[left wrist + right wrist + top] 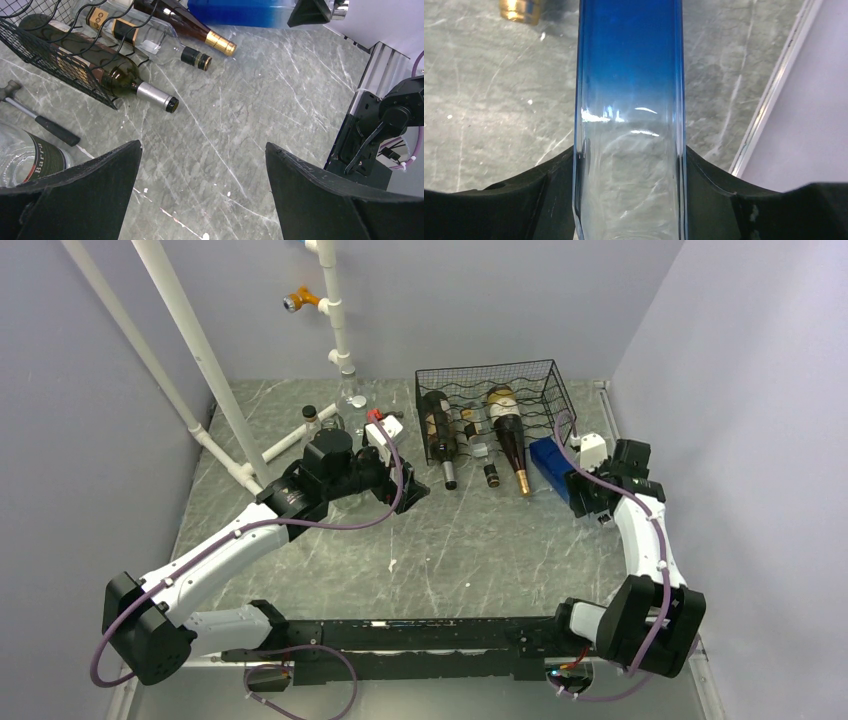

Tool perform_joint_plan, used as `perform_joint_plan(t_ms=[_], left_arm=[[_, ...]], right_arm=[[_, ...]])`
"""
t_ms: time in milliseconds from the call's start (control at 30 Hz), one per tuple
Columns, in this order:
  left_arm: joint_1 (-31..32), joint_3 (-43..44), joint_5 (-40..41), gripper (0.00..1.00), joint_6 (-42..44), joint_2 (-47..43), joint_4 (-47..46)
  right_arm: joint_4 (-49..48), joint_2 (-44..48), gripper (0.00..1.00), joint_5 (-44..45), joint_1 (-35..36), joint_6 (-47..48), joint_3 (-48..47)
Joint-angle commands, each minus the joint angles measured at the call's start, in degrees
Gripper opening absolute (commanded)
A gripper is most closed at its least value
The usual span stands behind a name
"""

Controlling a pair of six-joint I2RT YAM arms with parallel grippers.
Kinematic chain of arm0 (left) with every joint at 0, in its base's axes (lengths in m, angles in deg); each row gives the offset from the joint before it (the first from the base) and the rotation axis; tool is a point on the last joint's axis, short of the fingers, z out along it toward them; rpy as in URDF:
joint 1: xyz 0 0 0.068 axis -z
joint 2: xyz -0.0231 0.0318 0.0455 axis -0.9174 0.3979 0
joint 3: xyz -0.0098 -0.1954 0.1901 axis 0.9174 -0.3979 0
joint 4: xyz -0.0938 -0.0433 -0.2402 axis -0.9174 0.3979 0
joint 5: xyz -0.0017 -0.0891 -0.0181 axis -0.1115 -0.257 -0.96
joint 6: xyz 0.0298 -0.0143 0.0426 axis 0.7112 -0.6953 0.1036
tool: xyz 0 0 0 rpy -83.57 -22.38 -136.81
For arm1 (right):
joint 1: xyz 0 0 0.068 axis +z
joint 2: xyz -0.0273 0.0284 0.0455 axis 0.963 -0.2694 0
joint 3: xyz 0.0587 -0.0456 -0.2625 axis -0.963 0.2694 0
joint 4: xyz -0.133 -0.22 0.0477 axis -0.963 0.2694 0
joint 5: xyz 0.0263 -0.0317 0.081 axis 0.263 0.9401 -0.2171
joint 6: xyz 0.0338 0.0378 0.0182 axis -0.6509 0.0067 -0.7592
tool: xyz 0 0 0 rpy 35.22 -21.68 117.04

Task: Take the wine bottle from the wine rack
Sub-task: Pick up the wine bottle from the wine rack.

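Inside the wine rack (485, 366) lie three bottles (437, 425)

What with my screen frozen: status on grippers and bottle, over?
Left gripper open, empty. Right gripper shut on blue bottle, outside the rack. Three bottles racked alongside, none blocking.

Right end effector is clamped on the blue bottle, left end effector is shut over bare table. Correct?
No. The left end effector is wide open over bare table, as the left wrist view shows. The right end effector is clamped on the blue bottle.
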Motion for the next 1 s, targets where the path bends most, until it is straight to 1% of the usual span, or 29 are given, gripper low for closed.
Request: perform_joint_plan(t_ms=[0,267,700,800,967], left_arm=[[0.2,0.9,-0.3,0.99,0.0,-1.7,-1.2],[0.3,0.7,-0.8,0.99,0.1,-1.6,-1.6],[0.7,0.3,-3.8,0.99,0.6,-1.2,-2.5],[1.1,-0.1,-5.6,0.99,1.3,-1.2,-3.4],[2.4,-2.6,-11.0,0.99,3.9,-1.4,-6.6]], right_arm=[[3.5,3.0,0.0,-1.6,0.2,3.1,-2.8],[10.2,4.9,0.0,0.4,0.3,6.9,-4.8],[24.4,6.2,0.0,6.3,0.2,15.6,-11.5],[26.9,6.8,0.0,7.1,0.2,17.2,-12.2],[31.3,8.5,0.0,6.9,0.3,20.3,-14.0]])
